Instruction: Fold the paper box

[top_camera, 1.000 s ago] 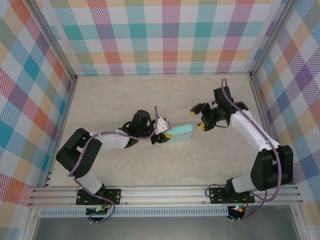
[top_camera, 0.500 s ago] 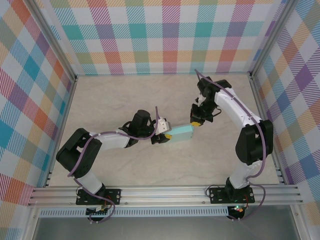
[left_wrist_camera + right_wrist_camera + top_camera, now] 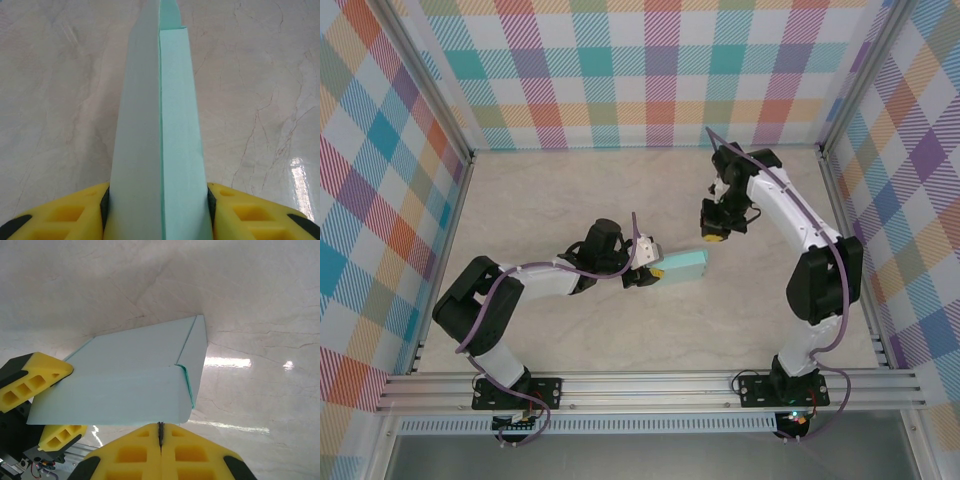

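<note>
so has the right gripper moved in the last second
Yes. The right gripper has turned in place and has shut. It now sits by the right end of the paper box.

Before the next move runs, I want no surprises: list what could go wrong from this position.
1. The left gripper pinches the paper box at one end alone; a push from the shut right gripper may twist it loose.
2. The end flap looks not fully seated and could spring open.
</note>
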Robot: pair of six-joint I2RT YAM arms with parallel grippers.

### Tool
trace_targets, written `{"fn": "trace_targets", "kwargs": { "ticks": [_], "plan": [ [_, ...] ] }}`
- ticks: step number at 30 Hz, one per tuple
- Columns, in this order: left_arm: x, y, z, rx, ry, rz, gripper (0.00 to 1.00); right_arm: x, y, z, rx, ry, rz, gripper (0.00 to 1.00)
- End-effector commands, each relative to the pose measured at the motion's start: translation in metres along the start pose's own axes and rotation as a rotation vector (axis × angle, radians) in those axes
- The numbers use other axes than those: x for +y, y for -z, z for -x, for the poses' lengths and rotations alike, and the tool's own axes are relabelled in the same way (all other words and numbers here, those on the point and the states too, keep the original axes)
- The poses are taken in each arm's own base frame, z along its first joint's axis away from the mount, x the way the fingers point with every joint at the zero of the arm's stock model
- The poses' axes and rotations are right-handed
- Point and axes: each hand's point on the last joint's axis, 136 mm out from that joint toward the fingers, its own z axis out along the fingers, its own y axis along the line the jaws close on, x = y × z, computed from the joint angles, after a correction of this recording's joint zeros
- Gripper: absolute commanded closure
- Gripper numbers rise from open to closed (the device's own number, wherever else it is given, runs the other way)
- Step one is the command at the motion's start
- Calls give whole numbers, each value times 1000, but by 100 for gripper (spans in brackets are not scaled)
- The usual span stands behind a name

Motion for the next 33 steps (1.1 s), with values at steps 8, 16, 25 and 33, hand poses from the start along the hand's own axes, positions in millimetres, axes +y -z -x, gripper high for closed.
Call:
{"fn": "trace_targets", "kwargs": {
  "ticks": [8,16,25,33],
  "plan": [
    [-25,-8,-60,204,94,-82,55,-27,-63,-42,142,-25,-63,100],
    [-29,-9,-60,200,93,-107,55,-28,-63,-51,124,-27,-40,100],
    [-38,-6,-52,144,76,-144,54,22,-18,-23,-5,80,119,89],
    [-46,-3,-48,146,49,-203,54,27,-4,-27,-268,797,132,56]
  ]
}}
